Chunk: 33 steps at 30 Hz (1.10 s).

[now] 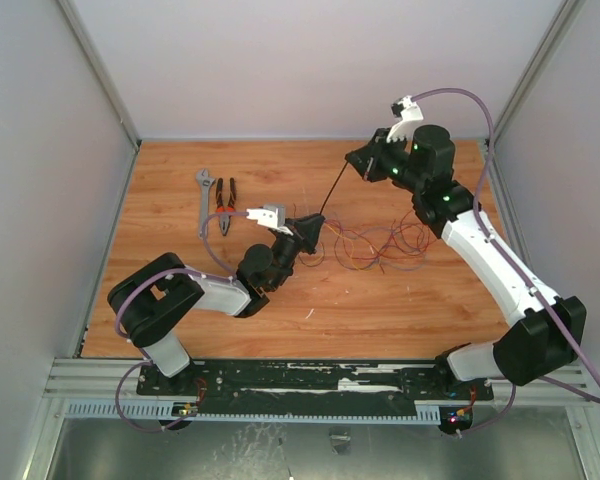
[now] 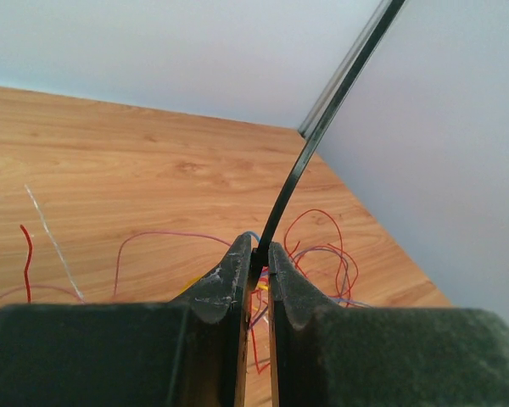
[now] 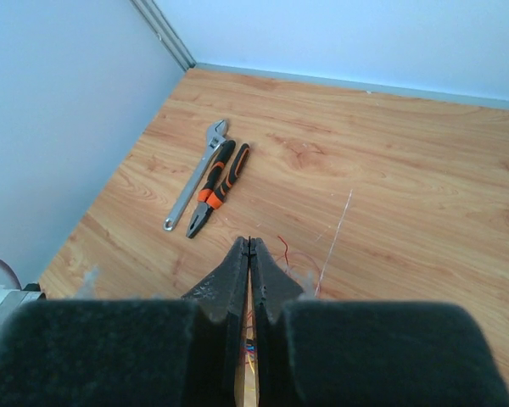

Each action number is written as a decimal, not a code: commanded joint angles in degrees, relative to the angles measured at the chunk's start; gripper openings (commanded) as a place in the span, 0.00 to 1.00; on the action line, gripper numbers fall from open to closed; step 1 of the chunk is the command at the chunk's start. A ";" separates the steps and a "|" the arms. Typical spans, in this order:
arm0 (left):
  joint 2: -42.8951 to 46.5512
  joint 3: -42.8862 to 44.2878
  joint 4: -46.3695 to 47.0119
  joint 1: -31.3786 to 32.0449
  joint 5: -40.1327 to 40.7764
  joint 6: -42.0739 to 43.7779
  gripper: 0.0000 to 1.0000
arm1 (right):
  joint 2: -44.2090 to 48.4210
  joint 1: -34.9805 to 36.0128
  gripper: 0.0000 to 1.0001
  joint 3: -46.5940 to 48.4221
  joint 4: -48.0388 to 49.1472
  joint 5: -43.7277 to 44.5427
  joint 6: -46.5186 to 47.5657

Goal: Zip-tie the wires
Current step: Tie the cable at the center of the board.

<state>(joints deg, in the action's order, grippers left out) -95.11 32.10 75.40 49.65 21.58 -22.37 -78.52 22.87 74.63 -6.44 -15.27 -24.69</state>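
Note:
The wires [image 1: 380, 245] lie as thin red and dark loops on the wooden table, right of centre. The black zip tie [image 1: 334, 192] stretches up and to the right between both grippers. My left gripper [image 1: 315, 222] is shut on the zip tie's lower end at the left edge of the wires. In the left wrist view the zip tie [image 2: 322, 127] rises from the left gripper [image 2: 256, 253], with the wires [image 2: 322, 246] behind. My right gripper [image 1: 358, 165] is shut on the upper end. The right wrist view shows the strip edge-on between the tips of the right gripper [image 3: 250, 243].
Orange-handled pliers [image 1: 225, 206] and a grey wrench [image 1: 204, 200] lie at the back left of the table; the pliers [image 3: 216, 188] and wrench [image 3: 195, 174] also show in the right wrist view. A pale thin strand [image 3: 335, 237] lies on the wood. Grey walls enclose the table.

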 commanded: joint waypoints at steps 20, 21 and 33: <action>4.62 -1.22 -12.34 0.27 2.24 1.93 0.00 | 12.40 -3.18 0.57 -11.54 14.90 -9.81 9.99; 5.24 -0.85 -13.63 0.24 2.48 1.85 0.00 | 13.26 -3.26 0.60 -11.79 14.01 -9.09 10.94; 16.38 8.53 -39.52 0.19 3.00 -0.32 0.00 | 19.98 -8.13 0.95 -23.21 14.18 -12.13 14.72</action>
<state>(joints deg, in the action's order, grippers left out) -82.32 36.69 46.06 49.65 23.40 -21.37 -60.40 17.39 56.51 6.09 -24.12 -11.27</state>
